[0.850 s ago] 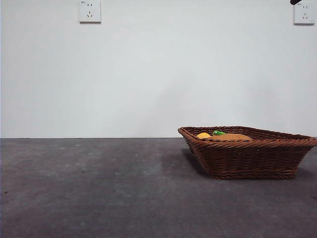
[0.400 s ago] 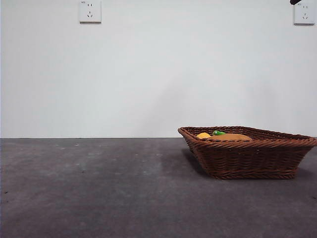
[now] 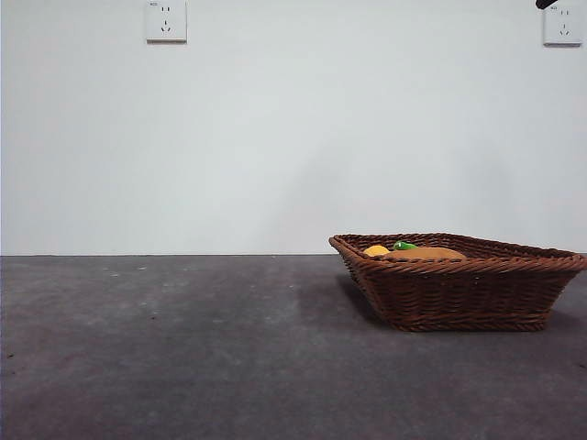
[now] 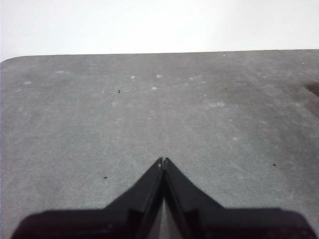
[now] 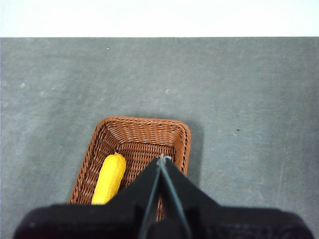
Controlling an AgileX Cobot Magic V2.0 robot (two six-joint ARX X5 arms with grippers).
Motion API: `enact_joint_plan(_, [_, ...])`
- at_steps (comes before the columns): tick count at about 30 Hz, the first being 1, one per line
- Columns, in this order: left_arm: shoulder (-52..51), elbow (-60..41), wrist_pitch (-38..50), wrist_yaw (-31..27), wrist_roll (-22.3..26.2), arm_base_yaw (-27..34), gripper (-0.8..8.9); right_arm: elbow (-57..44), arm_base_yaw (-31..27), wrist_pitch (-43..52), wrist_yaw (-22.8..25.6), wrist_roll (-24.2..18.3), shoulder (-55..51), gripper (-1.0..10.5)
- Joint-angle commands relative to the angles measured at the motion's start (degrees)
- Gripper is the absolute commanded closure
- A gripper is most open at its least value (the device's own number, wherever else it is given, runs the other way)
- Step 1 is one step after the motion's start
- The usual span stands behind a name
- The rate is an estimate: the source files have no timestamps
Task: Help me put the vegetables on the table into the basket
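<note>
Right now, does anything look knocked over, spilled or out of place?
Nothing stands out. The basket sits flat on the table with the vegetables inside it, and nothing lies spilled around it in these views.

Looks like a lab/test rig setup. Bare white wall point(image 3: 293, 137) w/ two power sockets point(image 3: 166, 20). Plain dark grey surface point(image 3: 165, 348).

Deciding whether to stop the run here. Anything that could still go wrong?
1. The right hand, shut and empty, hangs above the basket. A straight drop could hit the rim or the yellow piece.
2. The basket sits well away from the table edges in view, so a nudge is unlikely to push it off.
3. The right wrist view shows only the yellow piece. The potato and green cap show only from the front, so confirm the count.
</note>
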Motion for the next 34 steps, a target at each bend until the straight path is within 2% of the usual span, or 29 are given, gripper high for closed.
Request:
enact_joint_plan(1, [0.0,-0.6,0.4,0.0,0.8,0.1,8.16,-0.3,0.0,0.4,0.0,-0.3,0.2,9.5])
enact_joint_plan(18, [2.6,-0.6,0.4,0.0,0.8,0.1,8.16,-0.5,0.0,0.7,0.1,-0.3,0.5,9.5])
enact_joint_plan(25, [3.7,-0.6,0.3,0.0,0.8,0.1,8.16,-0.5,-0.8,0.3,5.2,-0.3,-0.5,9.5])
enact_joint_plan(30, [3.7,-0.6,0.3,0.0,0.8,0.1,8.16,-3.7,-0.8,0.8,6.4,-0.3,-6.7,9.5])
enact_joint_plan(34, [3.8,-0.6,0.3,0.0,0.8,0.1,8.16,-14.4,-0.8,8.5,6.4,-0.3,-17.0,9.5])
